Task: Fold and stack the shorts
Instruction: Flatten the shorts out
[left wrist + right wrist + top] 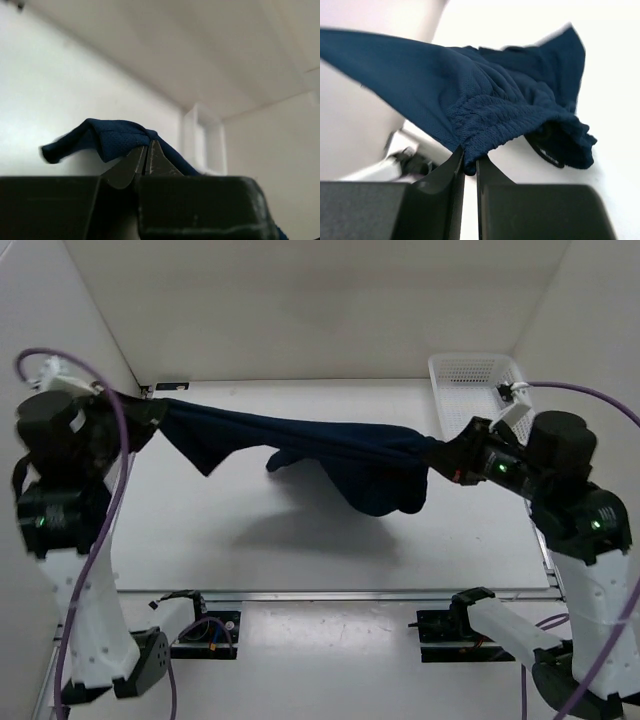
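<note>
The dark navy shorts [330, 455] hang stretched in the air between my two grippers, above the white table. My left gripper [150, 412] is shut on the left end of the fabric at the far left. My right gripper [440, 455] is shut on the gathered waistband at the right. The middle of the shorts sags and a bunch droops near the right end. In the left wrist view the jaws [146, 150] pinch the shorts [112, 137]. In the right wrist view the jaws [470, 162] pinch the ribbed waistband [495, 120].
A white slotted basket [475, 390] stands at the far right corner, just behind my right gripper. White walls close the table on the left, back and right. The table's near edge [330, 592] runs in front of the arm bases.
</note>
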`<state>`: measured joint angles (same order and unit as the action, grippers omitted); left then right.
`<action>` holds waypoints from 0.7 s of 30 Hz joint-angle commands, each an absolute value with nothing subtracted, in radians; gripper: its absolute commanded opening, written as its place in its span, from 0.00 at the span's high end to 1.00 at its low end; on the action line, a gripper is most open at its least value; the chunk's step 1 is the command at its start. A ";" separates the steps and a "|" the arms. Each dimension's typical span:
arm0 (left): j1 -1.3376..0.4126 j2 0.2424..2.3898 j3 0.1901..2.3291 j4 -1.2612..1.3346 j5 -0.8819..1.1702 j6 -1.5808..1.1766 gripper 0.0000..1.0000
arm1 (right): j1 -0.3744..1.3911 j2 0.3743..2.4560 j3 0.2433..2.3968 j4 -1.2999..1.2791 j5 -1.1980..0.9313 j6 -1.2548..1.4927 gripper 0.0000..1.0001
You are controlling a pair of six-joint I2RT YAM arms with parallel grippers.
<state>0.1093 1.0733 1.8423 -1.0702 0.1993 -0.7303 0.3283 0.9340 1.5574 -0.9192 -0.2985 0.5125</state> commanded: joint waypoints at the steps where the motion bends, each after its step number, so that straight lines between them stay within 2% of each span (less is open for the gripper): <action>1: 0.124 0.983 1.983 -1.121 0.069 -0.765 0.90 | 0.331 0.853 1.669 -0.974 -0.474 0.414 1.00; 7: 0.124 1.011 2.290 -1.207 -0.075 -0.746 0.90 | 0.331 0.779 1.793 -1.038 -0.448 0.405 1.00; 10: 0.115 1.043 2.336 -1.207 -0.084 -0.720 0.90 | 0.331 0.779 1.802 -1.071 -0.396 0.405 1.00; 12: 0.115 1.061 2.309 -1.157 -0.057 -0.707 0.90 | 0.331 0.779 1.780 -1.071 -0.346 0.405 1.00; 15: 0.115 1.091 2.150 -1.085 -0.017 -0.698 0.90 | 0.331 0.788 1.708 -1.060 -0.289 0.405 1.00; 17: 0.115 1.144 2.024 -0.999 0.005 -0.698 0.90 | 0.331 0.822 1.611 -1.017 -0.238 0.414 1.00; 21: 0.106 1.310 1.925 -0.946 0.069 -0.677 0.90 | 0.331 0.909 1.415 -0.906 -0.207 0.414 1.00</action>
<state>0.0998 1.1347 1.9980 -1.0431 0.1333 -0.7197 0.3359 0.8295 1.5173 -0.9596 -0.3435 0.4458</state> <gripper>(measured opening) 0.114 0.124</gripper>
